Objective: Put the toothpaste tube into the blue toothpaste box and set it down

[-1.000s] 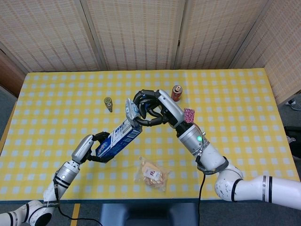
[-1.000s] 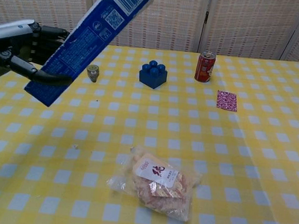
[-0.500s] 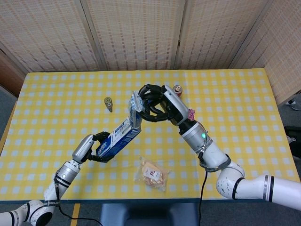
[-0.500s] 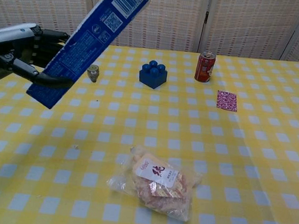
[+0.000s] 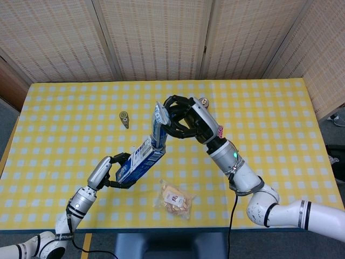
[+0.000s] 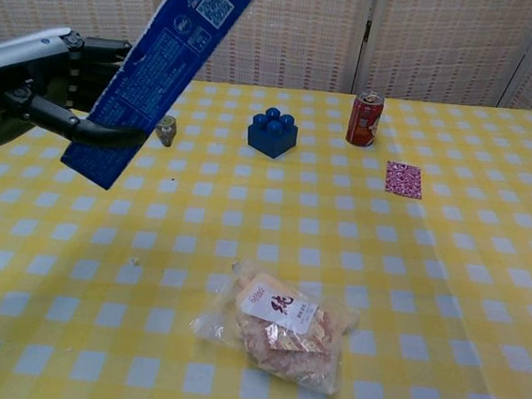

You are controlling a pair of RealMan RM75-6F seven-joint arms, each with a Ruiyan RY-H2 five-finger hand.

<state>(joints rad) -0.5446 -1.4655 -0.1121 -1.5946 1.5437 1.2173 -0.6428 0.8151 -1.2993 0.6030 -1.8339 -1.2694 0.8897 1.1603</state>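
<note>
My left hand (image 5: 110, 171) grips the lower end of the blue toothpaste box (image 5: 141, 159), which is held off the table and tilted up to the right. The chest view shows the same box (image 6: 161, 60) slanting steeply, its top end out of frame, with the left hand (image 6: 41, 84) wrapped around it. My right hand (image 5: 186, 120) holds the toothpaste tube (image 5: 159, 125), whose lower end sits in the box's open upper end. The right hand does not show in the chest view.
On the yellow checked table (image 5: 269, 108) lie a snack bag (image 5: 174, 199), a red can (image 6: 364, 118), a blue toy brick (image 6: 272, 131), a pink patterned card (image 6: 404, 178) and a small round object (image 5: 124, 118). Folding screens stand behind the table.
The right hand has turned the tube more upright and kept it to the box's mouth. The left hand has shifted slightly right and raised the box steeper.
</note>
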